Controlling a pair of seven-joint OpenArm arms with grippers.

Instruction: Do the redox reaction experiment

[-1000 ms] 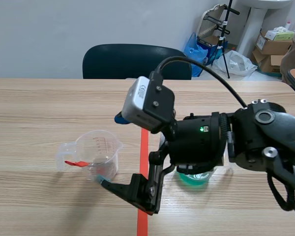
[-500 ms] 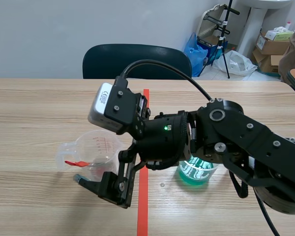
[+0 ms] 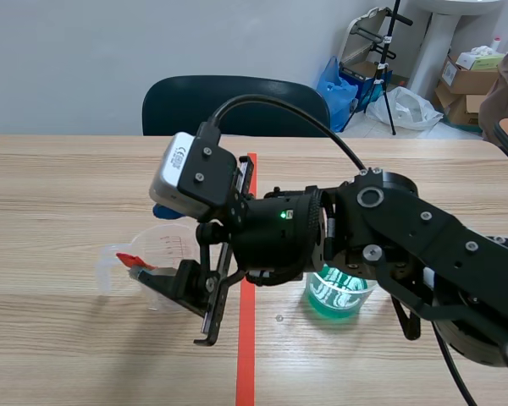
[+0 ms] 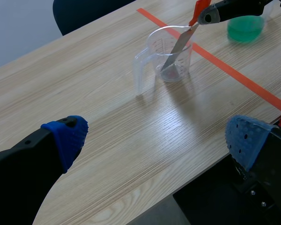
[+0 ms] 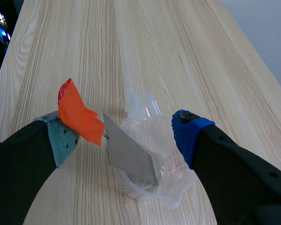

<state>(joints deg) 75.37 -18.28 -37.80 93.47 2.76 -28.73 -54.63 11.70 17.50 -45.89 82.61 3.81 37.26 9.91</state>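
Observation:
A clear measuring cup (image 3: 171,244) stands left of the red tape line, with a metal strip (image 5: 129,157) leaning inside it, its orange tab (image 5: 79,115) sticking up. My right gripper (image 3: 152,241) reaches in from the right and straddles the cup, open: the grey-green pad (image 5: 61,138) touches the orange tab, while the blue pad (image 5: 187,131) stands apart on the cup's other side. The left wrist view shows the same cup (image 4: 171,51) and strip (image 4: 178,47) ahead. My left gripper (image 4: 154,136) hangs open over the table's near edge, holding nothing.
A beaker of green liquid (image 3: 339,298) stands right of the tape line (image 3: 245,364), partly behind my right arm. A dark chair (image 3: 237,106) is at the table's far side. Boxes and bags (image 3: 466,76) lie on the floor beyond.
My right arm has swung left and turned, bringing its fingers from in front of the cup to either side of it. The orange tab has risen a little.

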